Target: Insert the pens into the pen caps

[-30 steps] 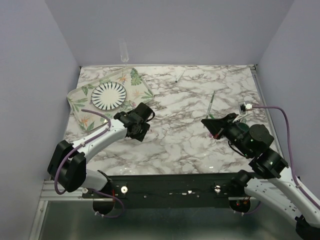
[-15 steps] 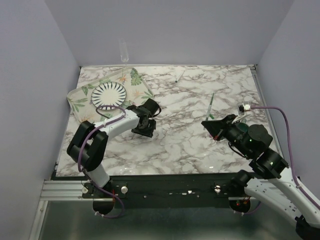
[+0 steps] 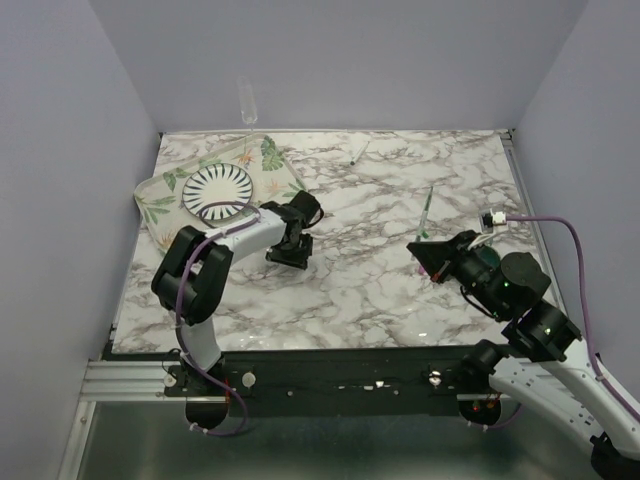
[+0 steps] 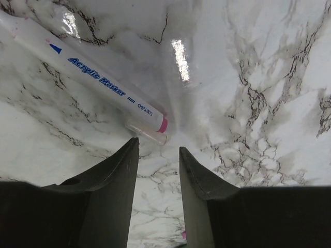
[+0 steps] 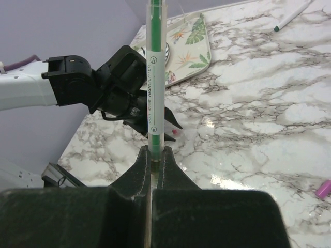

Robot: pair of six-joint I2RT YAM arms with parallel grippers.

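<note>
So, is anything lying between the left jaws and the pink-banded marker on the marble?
Yes, a small clear piece. The pink-banded marker lies bare on the marble table, its pink end just ahead of the left gripper, whose jaws stand open with the clear piece between them and it.

The tray [image 3: 160, 207] is sitting at the far left corner of the table [image 3: 380, 290], the plate [image 3: 217, 189] lying on it and a glass [image 3: 246, 105] standing behind it. The left gripper [image 3: 289, 254] is hanging just right of the tray, a marker [image 4: 88, 77] lying just ahead of its fingertips. A pen [image 3: 358, 152] is lying near the far edge. The right gripper [image 3: 423, 242] is holding a highlighter [image 3: 428, 208] upright at the right, a cap [image 5: 323, 188] lying nearby.
</note>
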